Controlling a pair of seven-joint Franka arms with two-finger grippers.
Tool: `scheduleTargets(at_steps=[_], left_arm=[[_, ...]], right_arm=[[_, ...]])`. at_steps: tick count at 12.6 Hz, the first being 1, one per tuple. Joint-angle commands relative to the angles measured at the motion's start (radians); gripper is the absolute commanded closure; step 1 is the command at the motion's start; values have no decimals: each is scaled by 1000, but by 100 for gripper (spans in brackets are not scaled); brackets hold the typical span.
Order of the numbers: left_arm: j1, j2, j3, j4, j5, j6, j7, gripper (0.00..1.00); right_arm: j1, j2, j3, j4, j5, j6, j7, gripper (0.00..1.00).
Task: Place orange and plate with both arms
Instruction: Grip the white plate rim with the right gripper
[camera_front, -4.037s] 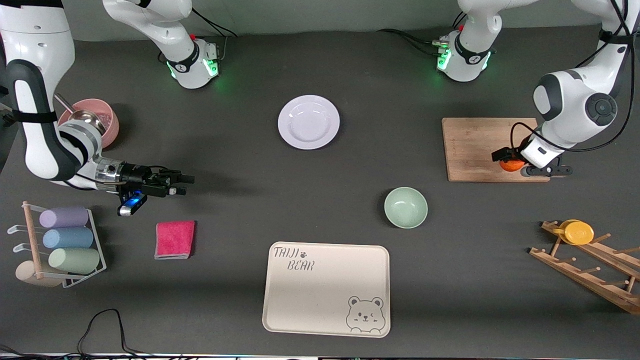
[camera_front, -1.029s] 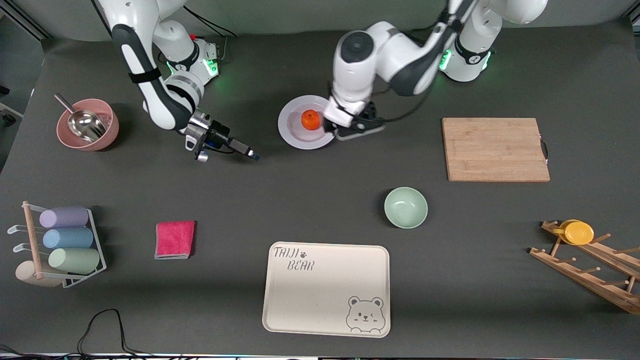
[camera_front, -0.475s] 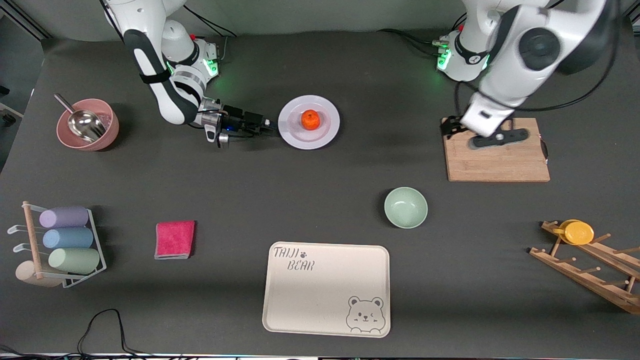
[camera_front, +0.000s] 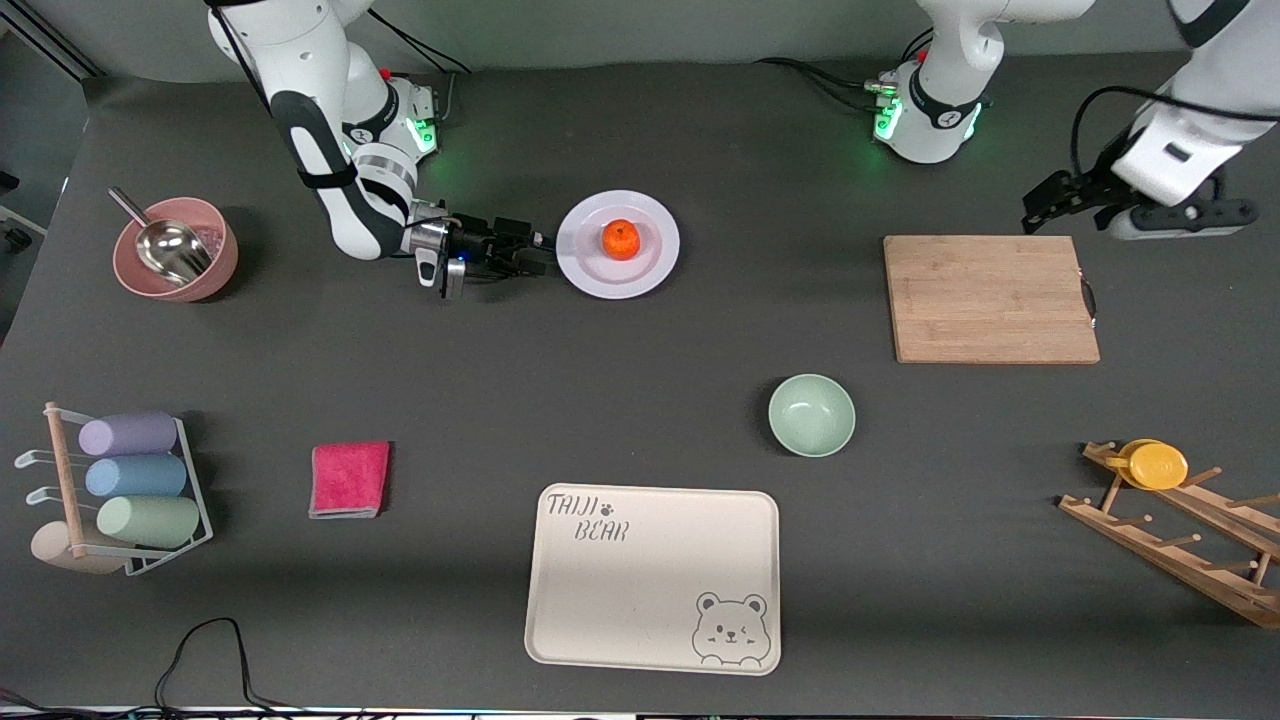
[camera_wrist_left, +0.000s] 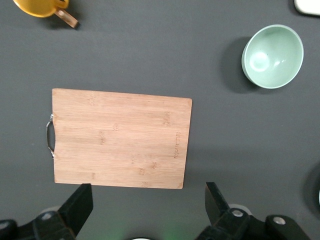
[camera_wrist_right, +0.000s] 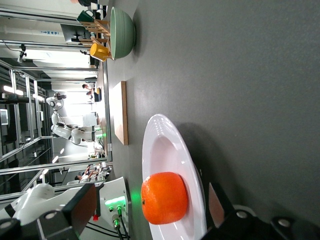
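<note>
orange sits on plate. my right tool is spread, low at the plate's rim. my left tool, spread, waits above the desk. tilting the plate could roll the orange off.

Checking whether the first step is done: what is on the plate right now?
The orange sits alone near the middle of the plate. The open right gripper is at the plate's rim; the open left gripper hangs past the cutting board. The plate around the orange is visible.
</note>
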Motion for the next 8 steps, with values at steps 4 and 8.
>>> scheduleTargets(at_steps=[4, 8], left_arm=[[-7, -17, -8, -6, 26, -25, 12, 0], [-7, -5, -3, -6, 32, -20, 11, 0]], right_arm=[[33, 80, -6, 8, 79, -69, -101, 0], [61, 119, -6, 13, 125, -105, -134, 0]])
